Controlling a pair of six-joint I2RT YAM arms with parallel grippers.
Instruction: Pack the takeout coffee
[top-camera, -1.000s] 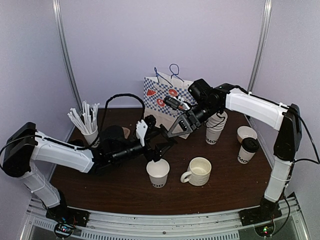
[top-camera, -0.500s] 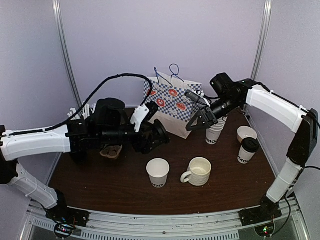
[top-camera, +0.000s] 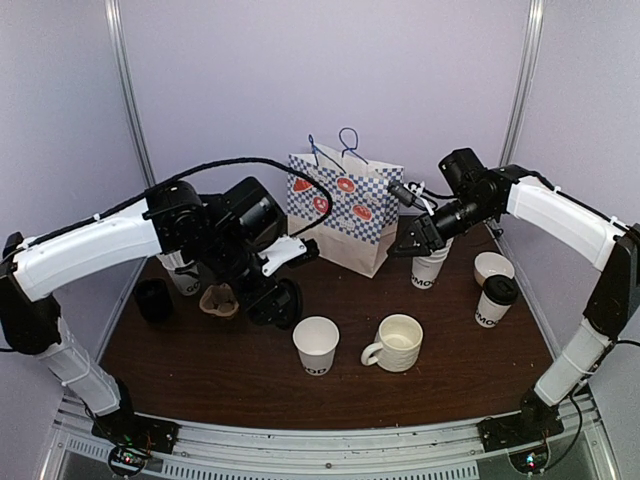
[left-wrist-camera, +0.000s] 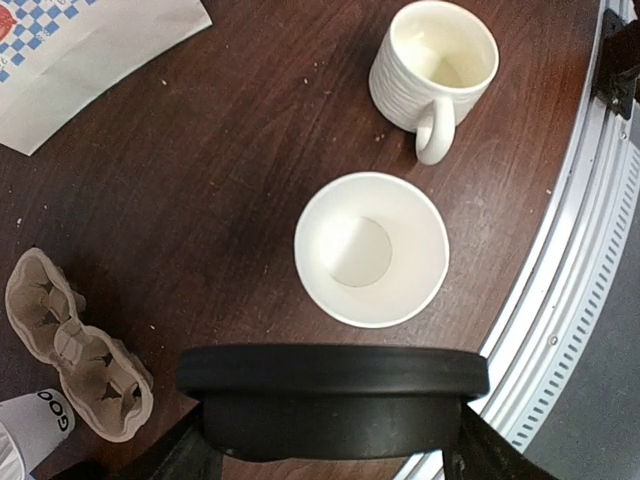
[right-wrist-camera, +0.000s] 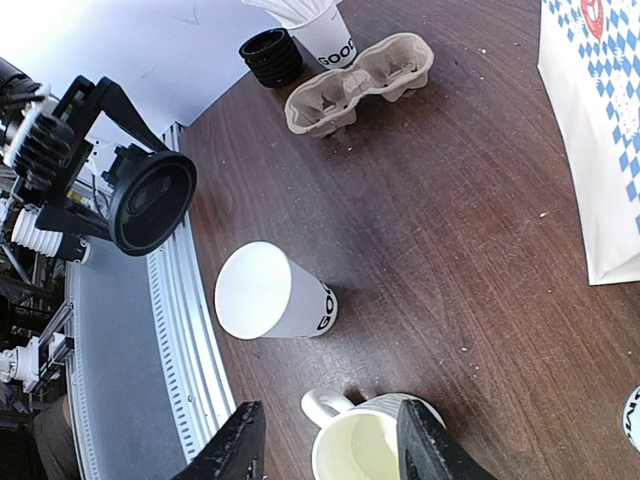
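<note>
Two cups w/ print: lidless cup (right-wrist-camera: 270, 295) "GOO", lidded cup (top-camera: 495, 303) "PMO" (partial)

A dark brown wood-grain worktop (top-camera: 180, 350) forms the base of a small booth. Pale lilac wall panels (top-camera: 240, 80) close it in at the back and on both sides. A slim silver metal upright (top-camera: 130, 110) rises from the worktop's back left corner, leaning slightly. A second silver upright (top-camera: 522, 90) stands at the back right corner. A slotted silver aluminium rail (top-camera: 330, 445) runs along the near edge. The light is soft and even, leaving a faint sheen on the wood (fine pale crumbs speckle it in the wrist views).
</note>
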